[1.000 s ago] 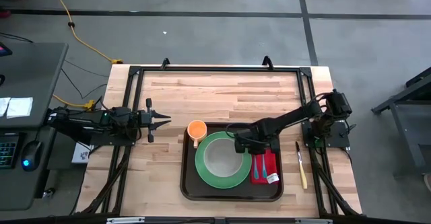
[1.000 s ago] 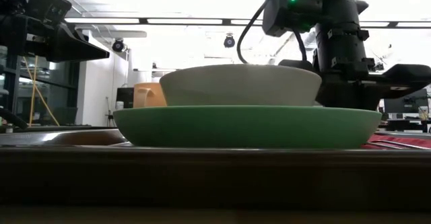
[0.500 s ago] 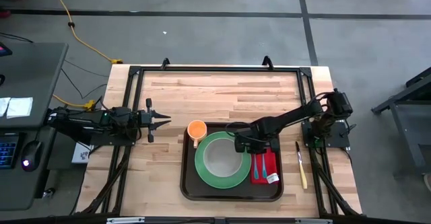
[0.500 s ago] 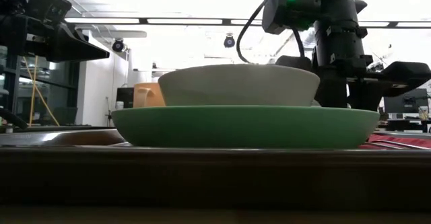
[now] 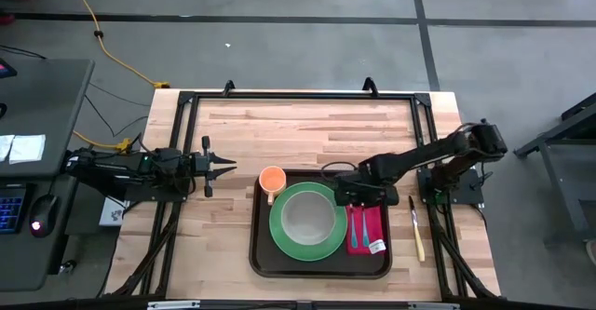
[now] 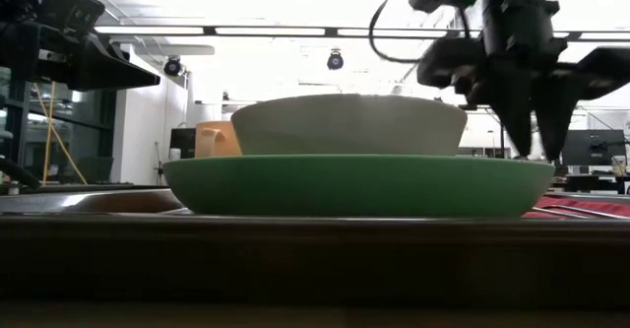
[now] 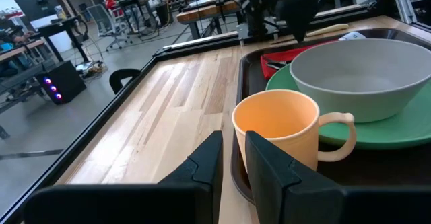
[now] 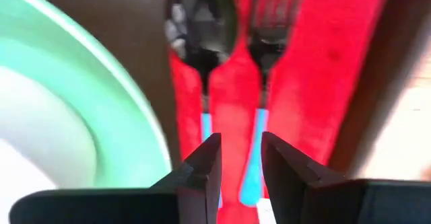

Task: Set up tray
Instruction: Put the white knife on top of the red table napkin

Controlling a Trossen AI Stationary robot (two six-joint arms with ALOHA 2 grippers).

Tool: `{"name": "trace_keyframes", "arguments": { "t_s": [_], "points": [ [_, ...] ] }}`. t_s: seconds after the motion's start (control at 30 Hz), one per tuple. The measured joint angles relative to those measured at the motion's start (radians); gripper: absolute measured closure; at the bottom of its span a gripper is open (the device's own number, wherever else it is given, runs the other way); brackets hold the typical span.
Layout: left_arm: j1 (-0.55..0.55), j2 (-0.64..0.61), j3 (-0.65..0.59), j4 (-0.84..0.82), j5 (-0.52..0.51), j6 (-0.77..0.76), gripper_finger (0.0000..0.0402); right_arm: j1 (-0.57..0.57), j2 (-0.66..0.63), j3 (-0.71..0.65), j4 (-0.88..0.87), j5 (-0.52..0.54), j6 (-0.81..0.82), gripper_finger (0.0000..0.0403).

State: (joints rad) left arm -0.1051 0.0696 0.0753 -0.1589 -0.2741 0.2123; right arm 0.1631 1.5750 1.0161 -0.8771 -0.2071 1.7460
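The dark brown tray [image 5: 264,254] lies on the wooden table. On it a green plate [image 5: 279,238] carries a grey bowl [image 5: 305,219]. An orange cup [image 5: 271,179] stands upright in the tray's far left corner. A red napkin [image 5: 366,235] on the tray's right side bears a spoon [image 8: 202,22] and a fork [image 8: 273,22] with blue handles. My right gripper [image 5: 346,198] hangs above the napkin's far end beside the plate, pointing down, open with nothing between its fingers. My left gripper [image 5: 219,168] waits left of the cup, narrowly open.
A knife [image 5: 416,228] lies on the table right of the tray. A black frame [image 5: 298,96] runs round the table's edges. Bare wood [image 5: 307,128] stretches from the tray to the far edge.
My right gripper has risen from the cutlery on the napkin and gone a little toward the table's right edge, so that it now hangs clear above the napkin. The bowl and the plate stay on the tray.
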Motion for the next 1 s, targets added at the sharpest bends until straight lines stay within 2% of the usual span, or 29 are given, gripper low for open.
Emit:
{"name": "trace_keyframes", "arguments": {
  "t_s": [0.2,0.5,0.73,1.0],
  "points": [
    [0.000,0.000,0.000,0.000,0.000,0.000,0.0305,0.008,-0.125,0.000,-0.137,0.040,-0.027,0.0320],
    [0.000,0.000,0.000,0.000,0.000,0.000,0.0305,0.014,-0.268,0.000,-0.325,0.009,-0.027,0.0320],
    [0.000,0.000,0.000,0.000,0.000,0.000,0.0305,0.052,-0.294,0.000,-0.376,-0.011,-0.026,0.0320],
    [0.000,0.000,0.000,0.000,-0.006,0.000,0.0305,0.158,-0.294,0.000,-0.435,-0.057,-0.019,0.0320]
  ]
}}
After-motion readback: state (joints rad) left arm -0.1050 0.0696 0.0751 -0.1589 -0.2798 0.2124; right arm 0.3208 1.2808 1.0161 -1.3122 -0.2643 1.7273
